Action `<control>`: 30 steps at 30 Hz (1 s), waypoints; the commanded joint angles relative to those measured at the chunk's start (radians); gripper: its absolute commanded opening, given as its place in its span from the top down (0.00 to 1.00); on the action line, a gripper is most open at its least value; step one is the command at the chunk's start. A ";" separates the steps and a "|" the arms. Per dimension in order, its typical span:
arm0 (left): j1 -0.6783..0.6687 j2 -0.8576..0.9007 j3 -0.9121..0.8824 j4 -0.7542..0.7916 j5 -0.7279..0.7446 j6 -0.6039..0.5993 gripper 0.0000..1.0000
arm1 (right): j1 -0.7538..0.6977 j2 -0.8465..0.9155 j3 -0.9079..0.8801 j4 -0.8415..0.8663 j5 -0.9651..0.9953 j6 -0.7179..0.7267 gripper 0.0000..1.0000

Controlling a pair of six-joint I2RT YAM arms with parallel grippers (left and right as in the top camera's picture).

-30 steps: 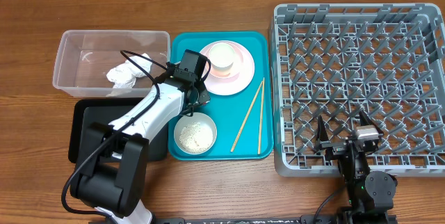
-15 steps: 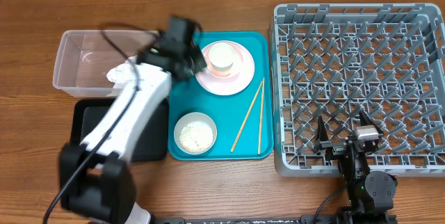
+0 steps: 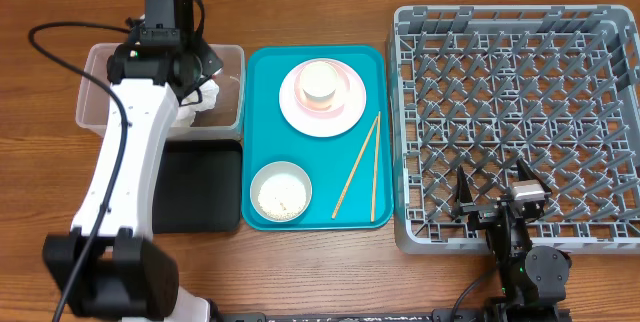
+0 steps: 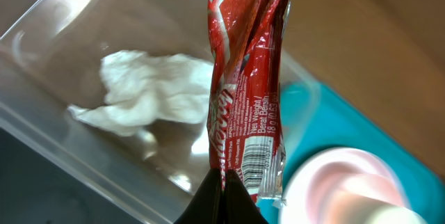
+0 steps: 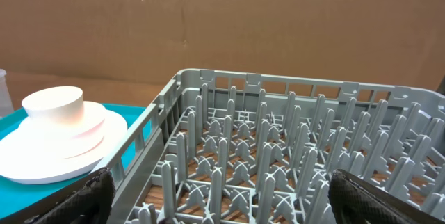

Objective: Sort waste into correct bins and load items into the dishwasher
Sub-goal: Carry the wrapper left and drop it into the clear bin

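Your left gripper (image 4: 222, 196) has swung off the teal tray (image 3: 262, 112) to above the clear tub (image 3: 98, 82), clamped on the red wrapper (image 4: 243, 92), whose top is cut off; the napkin (image 4: 146, 102) lies beneath. Your right gripper (image 3: 497, 197) stands apart over the dish rack (image 3: 520, 62).

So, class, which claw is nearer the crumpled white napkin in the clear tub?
Left. The left claw, pinching the red wrapper, hangs over the clear tub by the napkin; the right claw sits far off, open, at the dish rack.
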 commanded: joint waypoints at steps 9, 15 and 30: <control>0.031 0.241 -0.016 -0.014 -0.016 0.023 0.96 | -0.004 -0.011 -0.010 0.008 -0.002 -0.004 0.00; 0.033 0.243 0.008 -0.010 0.010 0.064 0.58 | -0.004 -0.011 -0.010 0.008 -0.002 -0.004 0.00; 0.023 -0.022 0.343 -0.459 0.526 0.258 0.96 | -0.004 -0.011 -0.010 0.008 -0.002 -0.004 0.00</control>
